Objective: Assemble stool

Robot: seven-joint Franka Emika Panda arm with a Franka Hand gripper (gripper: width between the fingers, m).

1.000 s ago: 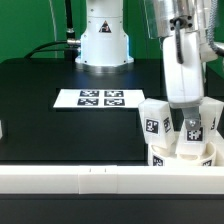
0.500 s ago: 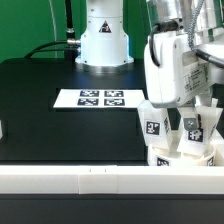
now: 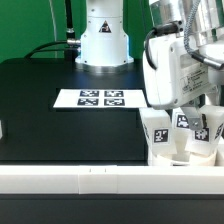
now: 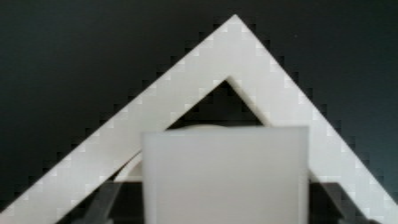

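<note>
Standing legs-up, stool (image 3: 182,140) under gripper (image 3: 192,108), legs near vertical.

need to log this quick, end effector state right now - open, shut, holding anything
End effector: down among the upright stool legs; its fingers are partly open, holding one of them.

The stool (image 3: 183,138) stands upside down at the exterior view's right, close behind the front rail; it is white plastic; its round seat (image 3: 185,156) lies flat on the black table, with chunky block legs rising from it; one leg (image 3: 155,126) carries a black-and-white tag facing the camera; another leg (image 3: 207,127) beside it leans slightly; in the wrist view a white block leg (image 4: 224,176) fills the foreground, blurred.
</note>
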